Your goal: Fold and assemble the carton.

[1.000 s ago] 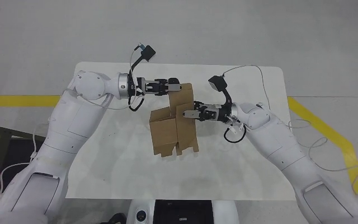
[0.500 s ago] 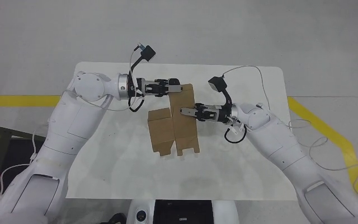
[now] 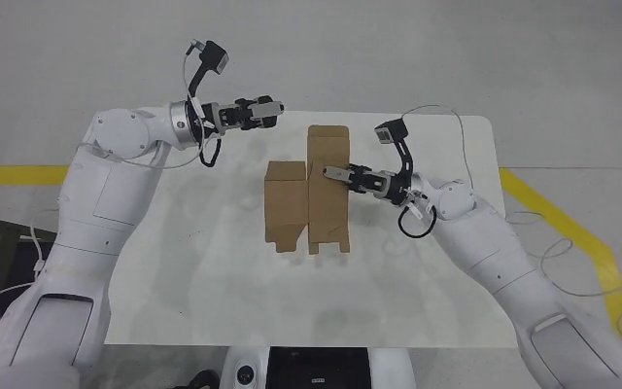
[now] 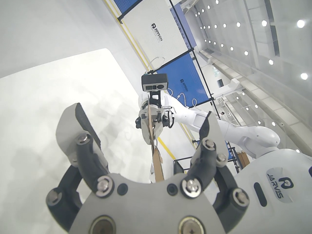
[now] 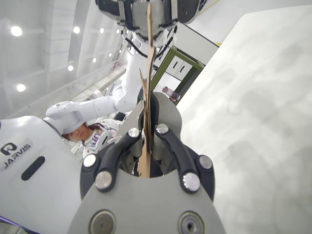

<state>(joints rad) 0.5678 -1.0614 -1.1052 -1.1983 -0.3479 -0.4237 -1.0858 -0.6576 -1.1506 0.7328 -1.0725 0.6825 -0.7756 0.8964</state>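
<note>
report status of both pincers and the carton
Left pincer open, off the carton. Right pincer shut on carton edge. Carton flat, unfolded. Nothing in the way.

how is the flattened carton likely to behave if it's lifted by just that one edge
Probably light: the right tool alone pinches the carton by one thin edge. Likely floppy at its creases, being flat panels with loose flaps, so the unheld half may sag. The board looks thin edge-on, so hard squeezing might dent it.

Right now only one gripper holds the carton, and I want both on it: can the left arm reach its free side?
Probably yes. The left gripper is open beside the carton, only bare table between them; the right gripper clamps the other side.
</note>
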